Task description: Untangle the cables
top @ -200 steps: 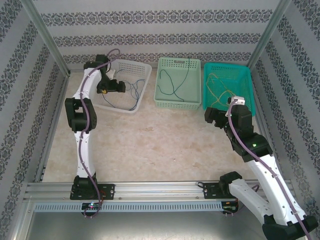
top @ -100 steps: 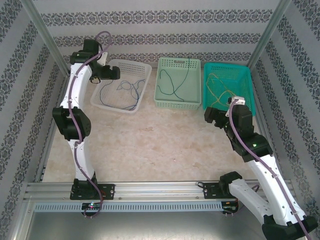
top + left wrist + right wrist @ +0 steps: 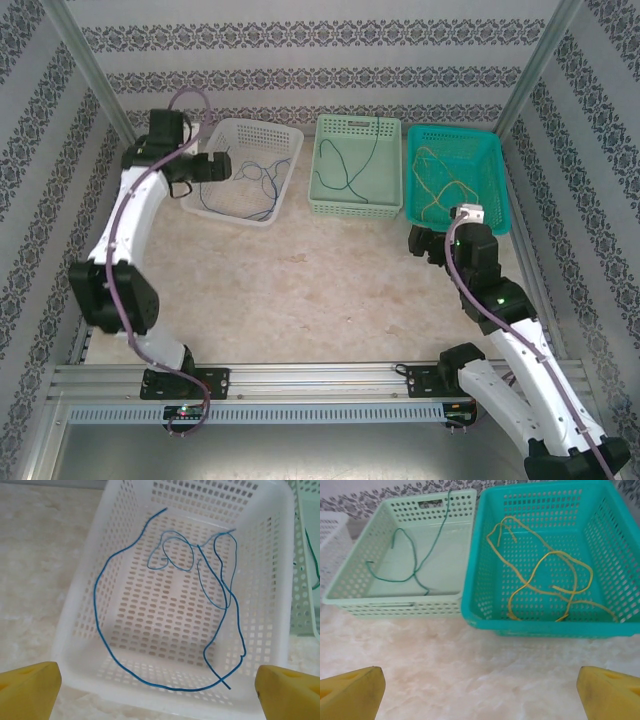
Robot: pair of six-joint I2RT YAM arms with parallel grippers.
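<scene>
Although both pincers are released and hold nothing, the risk, as I judge it, lies in the next reach into a basket. Three baskets stand in a row along the far edge of the tabletop (image 3: 300,290). The white basket (image 3: 270,125) at the far left corner contains the blue cable (image 3: 170,688), the pale green basket (image 3: 360,120) in the middle contains the green cable (image 3: 415,560), and the teal basket (image 3: 455,130) toward the far right corner contains the yellow cables (image 3: 555,553).

The left gripper (image 3: 215,165) hovers over the left side of the white basket with its jaws wide apart. The right gripper (image 3: 425,243) waits just before the near wall of the teal basket, also spread open.

The blue cable crosses itself in small loops near the far wall. If the fingers (image 3: 30,690) pinch at such a crossing, a pull could tighten the loop instead of freeing it. The yellow strands overlap in several places, so lifting one may drag another over the rim. All the wires are very thin and could slip from the pads, or catch in the holes of the mesh, and then the light basket itself might shift.
</scene>
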